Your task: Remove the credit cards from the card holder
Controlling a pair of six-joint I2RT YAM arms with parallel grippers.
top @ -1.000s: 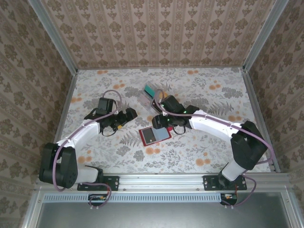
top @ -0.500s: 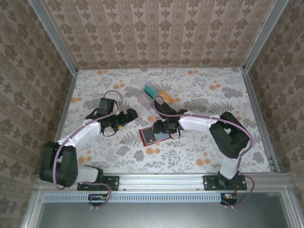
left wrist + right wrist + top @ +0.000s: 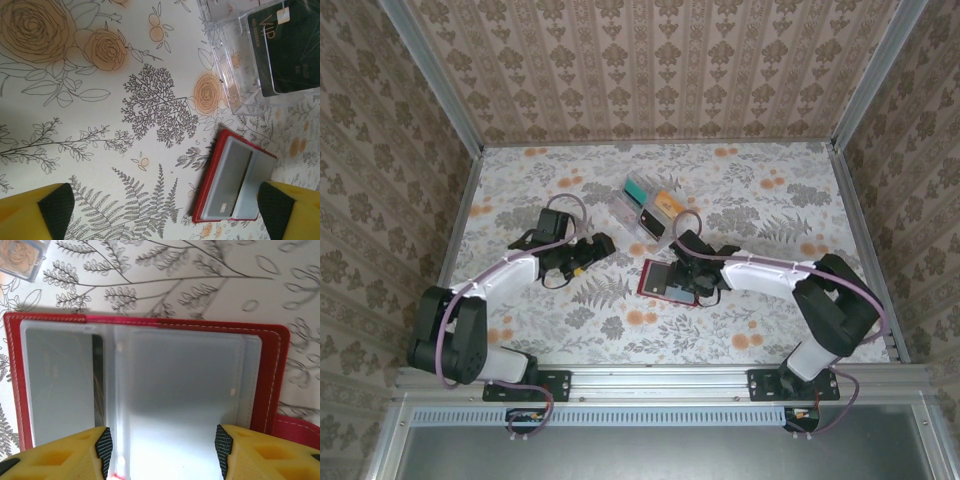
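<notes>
The left gripper (image 3: 595, 246) hangs low over the floral table (image 3: 770, 200), at about 9 o'clock from the card holder (image 3: 652, 280) and clear of it. Its yellow fingers (image 3: 55, 205) are spread wide with tablecloth and part of the card holder showing between them. It looks parked there, near enough to pin the wallet or take a card, yet out of the other arm's way.

The card holder sits just toward 6 o'clock of the table's centre, lying open and flat with its grey-blue lining facing up. At its 12 o'clock stands a clear plastic rack (image 3: 645, 205) with teal and orange cards, near but apart, and probably not part of this job.

The right gripper (image 3: 675, 278) reaches in from 3 o'clock and hovers directly over the open wallet. Its jaws are partly parted, straddling the middle sleeve. They pinch nothing. That width suits closing on a card's edges.

The credit cards appear to be inside the pockets, hard to tell from the lining.
</notes>
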